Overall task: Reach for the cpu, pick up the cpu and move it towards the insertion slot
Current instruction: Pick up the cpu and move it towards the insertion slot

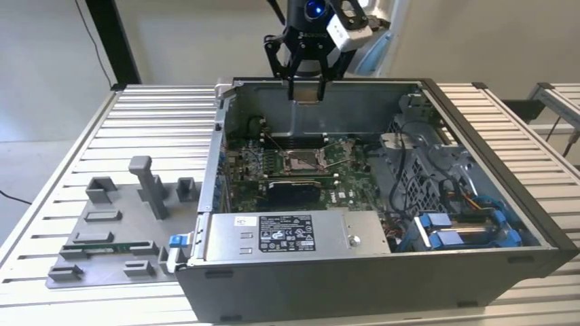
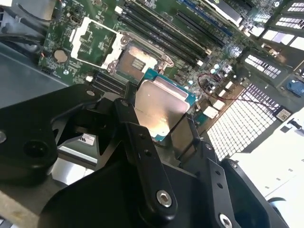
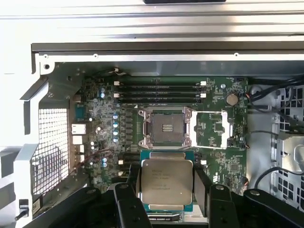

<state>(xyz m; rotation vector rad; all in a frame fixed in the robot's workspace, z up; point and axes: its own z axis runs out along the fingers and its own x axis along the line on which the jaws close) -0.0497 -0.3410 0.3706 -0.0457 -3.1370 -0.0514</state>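
On the exterior view's left, a grey fixture plate [image 1: 109, 234] with upright blocks lies on the slatted worktop [image 1: 163, 109], just beside the open computer case [image 1: 490, 156]. Inside the case, the green motherboard [image 1: 272, 166] lies flat; the insertion slot [image 1: 299, 161] sits near its middle, silver frame, cover swung open, tan-grey centre exposed. A black rectangular block [image 1: 292, 192] lies on the near side of the slot. The power supply [image 1: 295, 234] runs along the near wall. Over the inside of the case, the hand [image 1: 308, 100] hangs closed on the cpu [image 1: 309, 95], well above the board. In both wrist views the cpu [image 3: 166, 181] [image 2: 159, 110] is clamped by its two side edges between the black fingers [image 3: 203, 185], silver face in sight, teal edge showing. The slot [image 3: 167, 127] [image 2: 137, 58] is empty, and the cpu is apart from it. On the right, cables and blue drive brackets [image 1: 458, 227] fill the case's corner.
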